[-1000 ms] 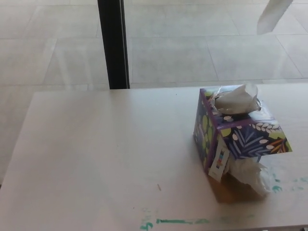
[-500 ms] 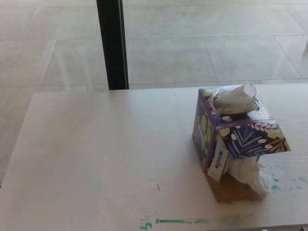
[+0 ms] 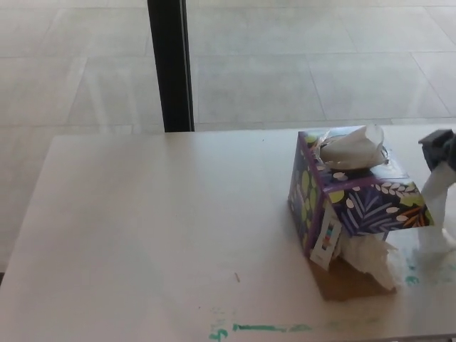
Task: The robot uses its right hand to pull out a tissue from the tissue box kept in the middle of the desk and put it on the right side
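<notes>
While the big pale table (image 3: 142, 228) fills most of the picture, a black post (image 3: 171, 64) stands up behind it in the upper left, in front of a shiny tiled floor (image 3: 299, 71). Green marks (image 3: 263, 328) run along the table's near edge at the bottom, and a tiny dark speck (image 3: 237, 277) lies a little above them. Nothing blocks the way across the table's wide bare left part.

At the right edge of the frame, the right hand (image 3: 439, 147) shows as a dark shape (only a small part of it is in the picture). It holds a white tissue (image 3: 436, 214) that hangs down from it to the table, just beside the box on its right. A second ago no hand was here, and a white sheet showed high in the top right corner; now the hand has come down low by the box, with the tissue trailing under it. The whole picture has also slid a little, so the camera moved, not the box.

The tissue box (image 3: 353, 196) sits in the right half of the frame. It is purple with leaves painted on it, and its front side is open like a flap. From its top opening a next tissue (image 3: 353, 147) pokes up. More crumpled paper (image 3: 367, 256) spills out under the lifted front side, and a small tag (image 3: 325, 242) hangs on its near corner. The left hand does not show.
</notes>
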You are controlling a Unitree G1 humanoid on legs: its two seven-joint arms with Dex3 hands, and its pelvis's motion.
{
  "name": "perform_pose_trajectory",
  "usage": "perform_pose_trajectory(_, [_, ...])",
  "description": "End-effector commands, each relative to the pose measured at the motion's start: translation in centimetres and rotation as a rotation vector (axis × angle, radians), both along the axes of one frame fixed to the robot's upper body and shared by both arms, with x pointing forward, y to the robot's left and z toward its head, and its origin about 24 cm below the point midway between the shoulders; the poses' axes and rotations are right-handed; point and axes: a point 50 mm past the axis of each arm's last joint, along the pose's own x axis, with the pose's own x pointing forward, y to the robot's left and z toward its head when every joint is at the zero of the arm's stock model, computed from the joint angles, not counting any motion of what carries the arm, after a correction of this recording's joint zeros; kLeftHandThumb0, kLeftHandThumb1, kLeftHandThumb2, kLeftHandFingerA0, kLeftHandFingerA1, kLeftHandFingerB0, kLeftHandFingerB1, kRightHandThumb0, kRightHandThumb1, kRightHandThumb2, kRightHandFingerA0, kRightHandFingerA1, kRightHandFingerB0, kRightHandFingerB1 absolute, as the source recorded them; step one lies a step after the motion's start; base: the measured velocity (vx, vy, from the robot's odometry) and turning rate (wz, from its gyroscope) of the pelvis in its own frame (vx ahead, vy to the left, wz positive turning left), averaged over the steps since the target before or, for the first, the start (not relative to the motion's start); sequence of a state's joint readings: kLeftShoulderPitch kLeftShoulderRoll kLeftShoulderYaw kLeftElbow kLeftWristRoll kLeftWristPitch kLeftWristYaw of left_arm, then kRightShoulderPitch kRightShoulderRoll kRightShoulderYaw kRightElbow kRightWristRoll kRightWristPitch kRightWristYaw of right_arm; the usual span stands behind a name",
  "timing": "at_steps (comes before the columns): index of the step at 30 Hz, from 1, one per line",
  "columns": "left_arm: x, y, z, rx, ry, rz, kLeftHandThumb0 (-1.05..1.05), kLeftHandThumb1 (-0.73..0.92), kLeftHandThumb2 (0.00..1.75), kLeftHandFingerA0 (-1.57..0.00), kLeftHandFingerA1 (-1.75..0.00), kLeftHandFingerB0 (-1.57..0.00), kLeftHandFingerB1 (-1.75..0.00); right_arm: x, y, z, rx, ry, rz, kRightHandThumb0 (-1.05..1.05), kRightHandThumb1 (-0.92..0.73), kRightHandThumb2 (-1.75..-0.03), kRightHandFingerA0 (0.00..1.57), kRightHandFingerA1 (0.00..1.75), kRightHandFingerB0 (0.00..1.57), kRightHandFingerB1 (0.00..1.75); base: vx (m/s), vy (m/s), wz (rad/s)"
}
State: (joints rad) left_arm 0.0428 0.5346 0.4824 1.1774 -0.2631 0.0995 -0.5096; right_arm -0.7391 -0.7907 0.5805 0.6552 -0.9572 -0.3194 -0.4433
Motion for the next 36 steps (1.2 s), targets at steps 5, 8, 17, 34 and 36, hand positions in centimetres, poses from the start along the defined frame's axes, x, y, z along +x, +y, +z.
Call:
perform_pose_trajectory(5, [0.0,0.2,0.1,-0.004,-0.030,0.036,-0.64,0.60,0.57,-0.51,-0.60,-0.47,-0.44,0.2,-2.4,-1.5,-0.438,0.346,-0.458,-0.48,-0.77,-0.63,0.79,1.58,0.75,0.96,0.00,0.000,0.00])
perform_pose_trajectory(8, [-0.1,0.1,0.1,0.000,-0.028,0.028,-0.64,0.61,0.58,-0.50,-0.59,-0.47,-0.44,-0.2,-3.6,-1.4,-0.687,0.344,-0.603,-0.68,-0.66,-0.62,0.91,1.29,0.76,0.94,0.00,0.000,0.00])
perform_pose_trajectory(17, [-0.2,0.0,-0.1,-0.006,-0.023,0.039,-0.65,0.58,0.58,-0.50,-0.60,-0.48,-0.45,-0.2,-4.0,0.3,-0.387,0.445,-0.652,-1.02,-0.53,-1.00,0.00,0.00,0.02,0.11,0.00,0.000,0.00])
perform_pose_trajectory(34, [-0.3,0.1,0.1,-0.001,-0.027,0.026,-0.65,0.60,0.58,-0.49,-0.59,-0.48,-0.46,-0.3,-2.3,7.7,-0.265,0.495,-0.627,-1.05,-0.54,-0.59,0.00,0.00,0.00,0.00,0.00,0.000,0.00])
perform_pose_trajectory(36, [-0.3,0.1,0.1,0.008,-0.023,0.020,-0.66,0.60,0.58,-0.51,-0.58,-0.49,-0.46,-0.6,-2.5,8.8,-0.240,0.483,-0.628,-1.05,-0.55,-0.58,0.00,0.00,0.00,0.00,0.00,0.000,0.00])
